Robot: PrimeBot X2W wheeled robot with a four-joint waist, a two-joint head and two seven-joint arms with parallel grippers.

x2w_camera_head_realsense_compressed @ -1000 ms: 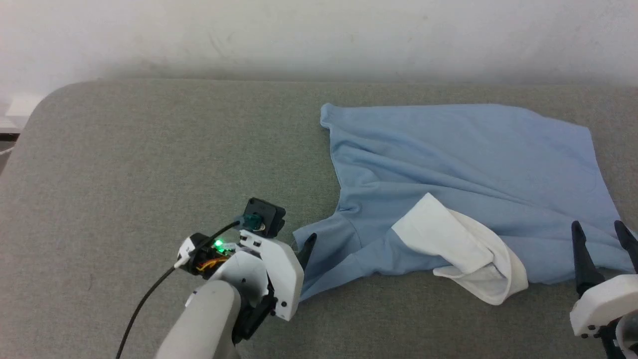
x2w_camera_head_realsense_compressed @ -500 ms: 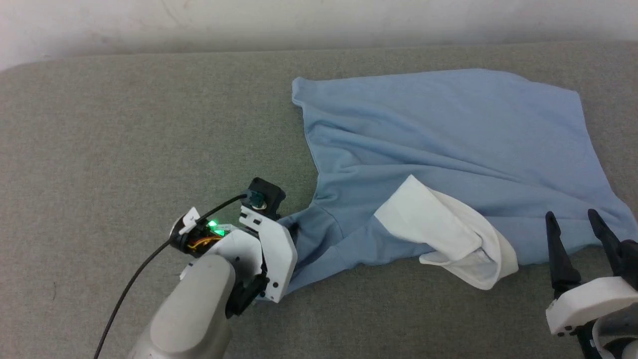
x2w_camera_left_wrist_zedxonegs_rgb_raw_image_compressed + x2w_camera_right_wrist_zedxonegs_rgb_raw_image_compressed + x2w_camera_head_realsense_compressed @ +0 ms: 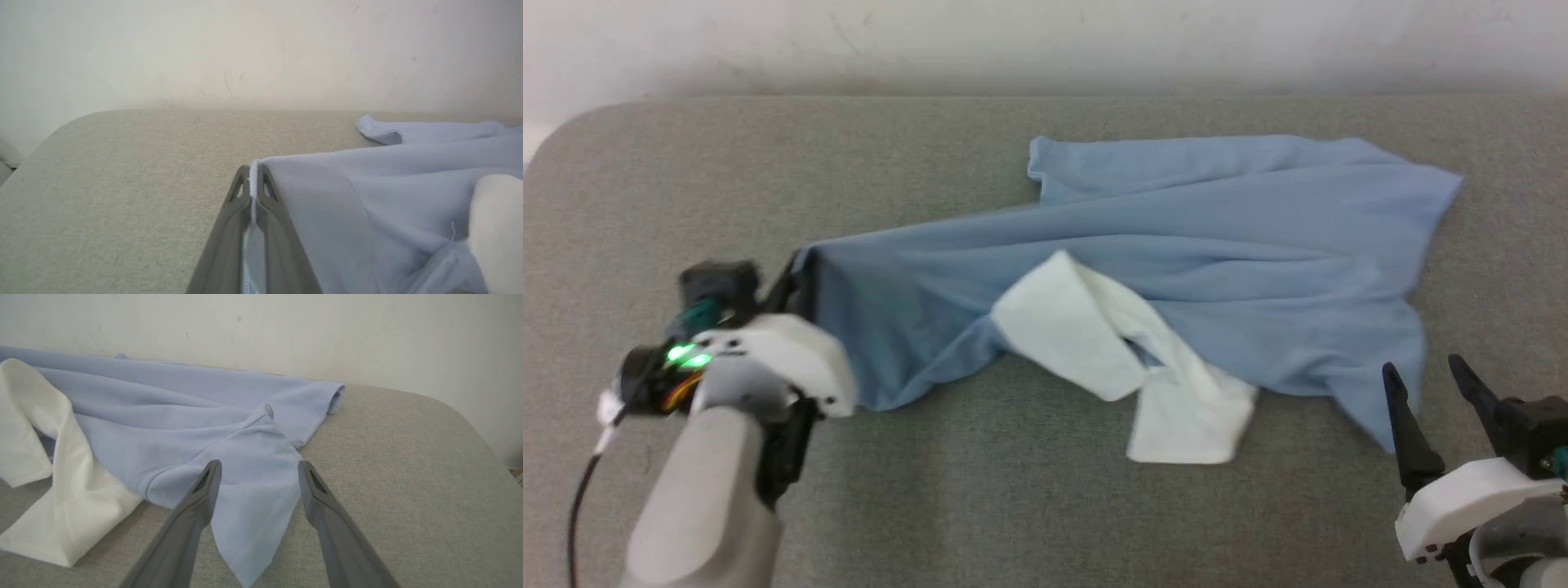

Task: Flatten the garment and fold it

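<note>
The garment (image 3: 1217, 245), a light blue polo shirt with a white collar (image 3: 1111, 351), lies rumpled across the grey padded surface (image 3: 931, 490). My left gripper (image 3: 792, 282) is shut on the garment's left sleeve edge, which is stretched out leftward. In the left wrist view the two fingers (image 3: 239, 200) pinch a thin fold of garment (image 3: 367, 196) between them. My right gripper (image 3: 1425, 376) stands open at the lower right, just off the garment's right corner. In the right wrist view its open gripper (image 3: 259, 467) straddles a pointed flap of the garment (image 3: 253, 506) above the cloth.
A pale wall (image 3: 1045, 41) runs along the far edge of the grey surface. The surface's rounded left corner (image 3: 572, 139) and right corner (image 3: 457, 416) fall away. A black cable (image 3: 580, 506) trails from my left wrist.
My left gripper has shut on the sleeve edge and pulled it far to the left, stretching the garment. The collar shifted left with it. The head camera also moved.
</note>
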